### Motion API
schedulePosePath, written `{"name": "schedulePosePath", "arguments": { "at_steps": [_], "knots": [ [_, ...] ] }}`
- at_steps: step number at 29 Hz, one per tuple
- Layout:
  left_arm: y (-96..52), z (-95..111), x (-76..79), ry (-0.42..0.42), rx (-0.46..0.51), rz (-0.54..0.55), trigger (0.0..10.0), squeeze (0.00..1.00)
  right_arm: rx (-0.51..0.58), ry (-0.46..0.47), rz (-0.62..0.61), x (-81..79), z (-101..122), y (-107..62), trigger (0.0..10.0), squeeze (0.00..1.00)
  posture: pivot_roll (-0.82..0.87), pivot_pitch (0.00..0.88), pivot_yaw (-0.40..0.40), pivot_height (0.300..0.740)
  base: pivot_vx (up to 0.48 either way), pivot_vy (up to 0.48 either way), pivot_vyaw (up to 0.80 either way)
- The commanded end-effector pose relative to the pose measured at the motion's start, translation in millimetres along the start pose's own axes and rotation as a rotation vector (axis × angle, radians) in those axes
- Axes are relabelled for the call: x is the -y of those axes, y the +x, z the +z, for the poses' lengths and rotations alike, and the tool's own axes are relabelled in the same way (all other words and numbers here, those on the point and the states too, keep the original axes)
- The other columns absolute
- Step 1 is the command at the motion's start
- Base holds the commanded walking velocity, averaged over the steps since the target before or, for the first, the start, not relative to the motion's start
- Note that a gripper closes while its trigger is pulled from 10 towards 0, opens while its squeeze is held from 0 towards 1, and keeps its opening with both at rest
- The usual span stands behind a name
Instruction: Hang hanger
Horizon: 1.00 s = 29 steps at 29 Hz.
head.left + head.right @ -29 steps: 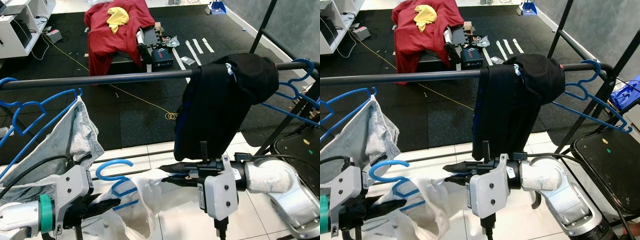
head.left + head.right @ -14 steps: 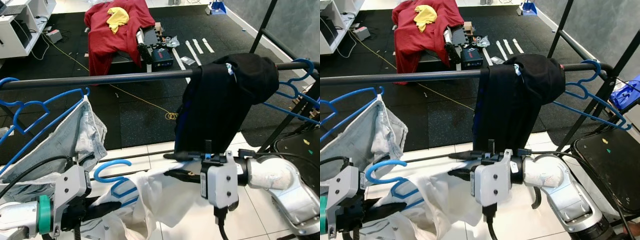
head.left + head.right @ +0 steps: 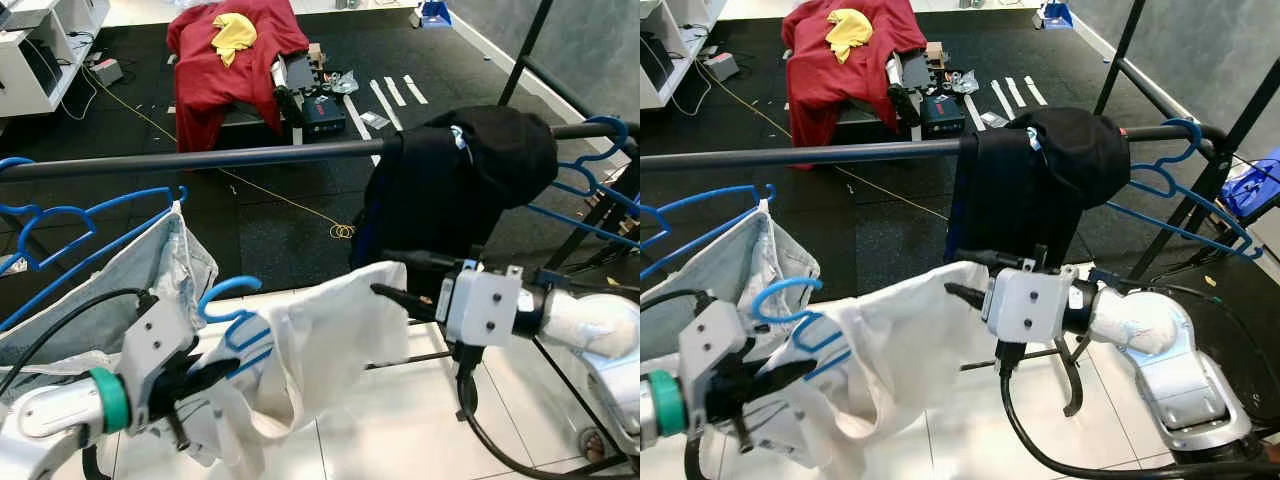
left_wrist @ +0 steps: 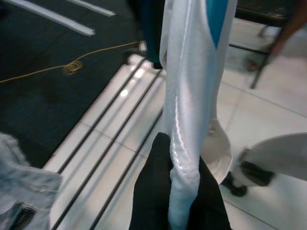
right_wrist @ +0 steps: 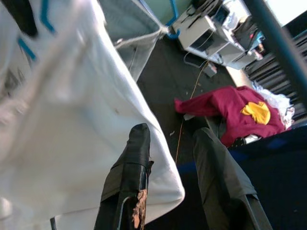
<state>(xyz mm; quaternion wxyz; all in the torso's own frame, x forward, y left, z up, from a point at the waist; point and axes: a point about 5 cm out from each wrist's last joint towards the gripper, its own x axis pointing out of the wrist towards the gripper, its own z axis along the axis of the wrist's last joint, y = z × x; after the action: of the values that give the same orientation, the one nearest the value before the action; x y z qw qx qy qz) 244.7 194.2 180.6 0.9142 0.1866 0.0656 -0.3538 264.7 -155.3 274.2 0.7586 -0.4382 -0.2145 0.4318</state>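
Blue hanger point(image 3: 232, 318) with its white garment point(image 3: 330, 335) rides below the rail point(image 3: 250, 156): our left gripper point(image 3: 205, 377) is clamped on it to carry the hook up, while our right gripper point(image 3: 392, 276), fingers parted, has let go of the cloth's far edge.

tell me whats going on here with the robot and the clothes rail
The robot is lifting a white garment on a blue hanger toward the black rail. Its left pincer is shut on the garment just below the hanger's hook; the right pincer is open at the cloth's far edge. The hook is below the rail, not yet hung. A black garment is draped over the rail.
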Motion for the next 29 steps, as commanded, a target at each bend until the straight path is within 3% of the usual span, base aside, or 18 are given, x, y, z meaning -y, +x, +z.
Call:
{"name": "schedulePosePath", "arguments": {
  "at_steps": [1,6,10,12,13,19,23,27,29],
  "knots": [
    [2.1,-3,1.7,-0.003,-0.032,0.027,10.0,0.00,0.023,0.013,-0.004,-2.7,5,-0.6,10.0,0.00,-0.16,0.187,0.092,0.740,0.000,0.000,0.00],
    [12.3,6,-2.3,-0.017,-0.058,0.117,10.0,0.00,0.048,0.043,-0.008,-5.9,11,2.2,10.0,0.00,-0.16,0.186,0.092,0.740,0.000,0.000,0.00],
    [17.2,13,-16.8,-0.066,-0.119,0.303,10.0,0.00,0.088,0.138,0.001,-25.0,13,12.1,10.0,0.00,-0.15,0.181,0.088,0.740,0.000,0.000,0.00],
    [15.9,14,-20.2,-0.077,-0.130,0.352,10.0,0.00,0.094,0.163,0.002,-30.6,13,14.2,10.0,0.00,-0.15,0.181,0.088,0.740,0.000,0.000,0.00],
    [11.4,13,-26.1,-0.075,-0.166,0.437,10.0,0.00,0.100,0.209,-0.004,-41.1,13,18.1,10.0,0.00,-0.14,0.179,0.085,0.740,0.000,0.000,0.00],
    [3.9,14,-36.3,-0.099,-0.184,0.585,10.0,0.00,0.097,0.263,-0.020,-50.7,11,21.7,10.0,0.00,-0.13,0.177,0.085,0.740,0.000,0.000,0.00],
    [2.8,27,-35.9,-0.151,-0.088,0.650,10.0,0.00,0.098,0.292,-0.034,-55.2,11,24.3,10.0,0.00,-0.12,0.176,0.086,0.740,0.000,0.000,0.00],
    [-2.6,46,-29.7,-0.243,0.082,0.722,10.0,0.00,0.091,0.320,-0.060,-58.8,10,27.2,10.0,0.00,-0.13,0.178,0.083,0.740,0.000,0.000,0.00],
    [-4.0,49,-28.9,-0.260,0.104,0.733,10.0,0.00,0.088,0.323,-0.064,-59.1,10,27.3,10.0,0.00,-0.13,0.178,0.083,0.740,0.000,0.000,0.00]
  ]
}}
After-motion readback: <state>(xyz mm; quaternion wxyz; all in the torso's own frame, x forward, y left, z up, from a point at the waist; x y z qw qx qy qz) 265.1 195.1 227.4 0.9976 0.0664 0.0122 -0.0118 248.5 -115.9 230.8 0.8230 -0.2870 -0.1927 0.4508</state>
